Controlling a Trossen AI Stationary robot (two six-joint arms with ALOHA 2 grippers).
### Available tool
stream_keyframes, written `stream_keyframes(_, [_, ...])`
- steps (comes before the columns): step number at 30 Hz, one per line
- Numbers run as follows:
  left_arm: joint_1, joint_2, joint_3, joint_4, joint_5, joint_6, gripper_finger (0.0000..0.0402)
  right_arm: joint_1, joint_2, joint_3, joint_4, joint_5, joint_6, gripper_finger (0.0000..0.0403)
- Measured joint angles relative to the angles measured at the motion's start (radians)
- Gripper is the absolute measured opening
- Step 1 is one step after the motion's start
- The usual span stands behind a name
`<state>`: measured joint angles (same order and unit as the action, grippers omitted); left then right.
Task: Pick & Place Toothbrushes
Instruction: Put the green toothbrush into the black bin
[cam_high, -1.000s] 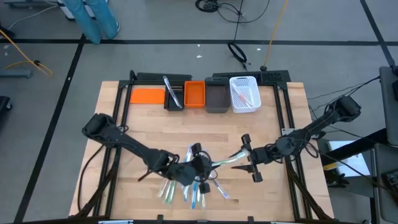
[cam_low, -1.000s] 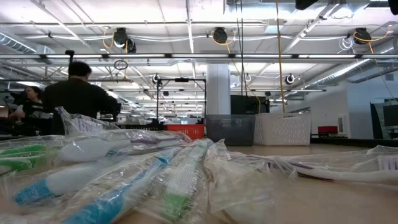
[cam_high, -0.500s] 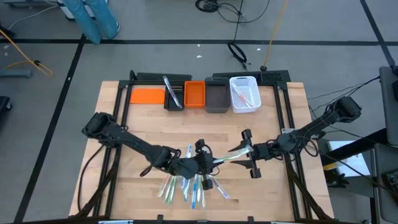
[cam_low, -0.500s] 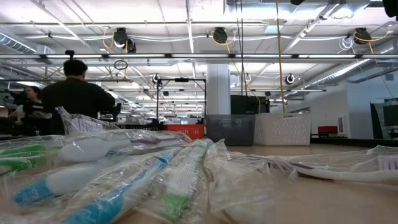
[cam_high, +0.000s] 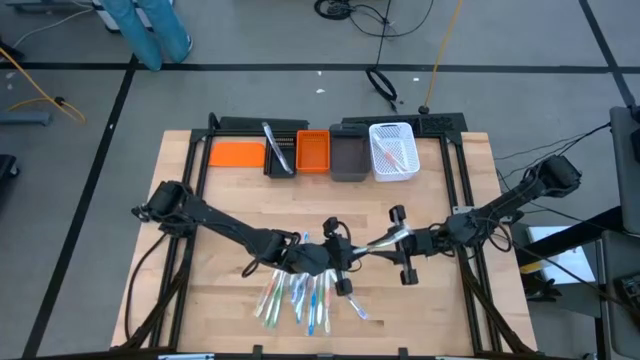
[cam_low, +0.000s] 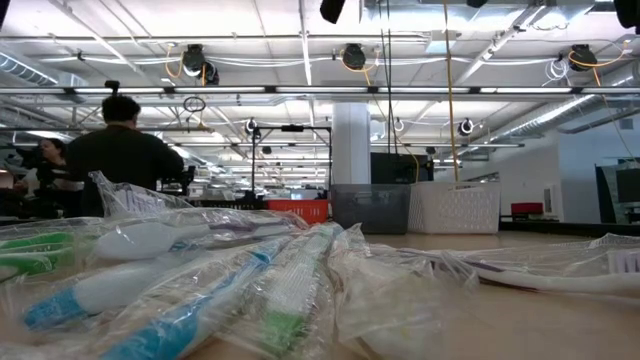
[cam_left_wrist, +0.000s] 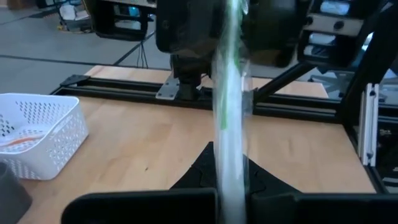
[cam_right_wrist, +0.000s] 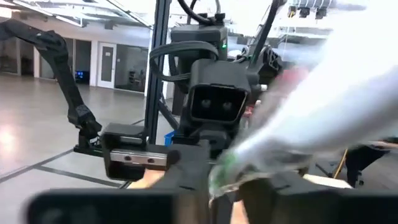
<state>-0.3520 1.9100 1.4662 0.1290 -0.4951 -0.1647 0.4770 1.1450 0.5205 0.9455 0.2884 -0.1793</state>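
Both arms reach inward over the table's front half. The left gripper (cam_high: 340, 262) is closed, facing the right gripper (cam_high: 396, 243), whose fingers are narrowed, near the table's middle.

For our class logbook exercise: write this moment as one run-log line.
stage: handover | left pincer: shut on wrapped green toothbrush | right pincer: at its other end

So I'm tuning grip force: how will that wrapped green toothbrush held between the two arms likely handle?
The toothbrush spans straight between the left pincer and right pincer, so it is probably stiff. Its slim build suggests little weight. The shiny clear wrapper looks slick and loose, so it may slide inside a light grip.
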Motion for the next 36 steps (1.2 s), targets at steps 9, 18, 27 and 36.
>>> stream_keyframes(9, [0.005, -0.001, 0.0, -0.062, 0.006, 0.001, 0.0024, 0.001, 0.0, 0.0, 0.006, 0.033, -0.038, 0.0014])
stream_keyframes(18, [0.032, -0.003, 0.0, -0.154, 0.002, 0.039, 0.0095, 0.0, 0.0, 0.0, -0.024, 0.094, -0.04, 0.0014])
stream_keyframes(27, [0.068, -0.008, 0.0, -0.285, -0.003, 0.061, 0.0229, -0.041, -0.055, 0.0, -0.147, 0.134, 0.001, 0.0014])
stream_keyframes(36, [0.085, -0.049, 0.002, -0.579, -0.003, -0.005, 0.0285, -0.151, -0.155, -0.001, -0.33, 0.128, 0.083, 0.0014])
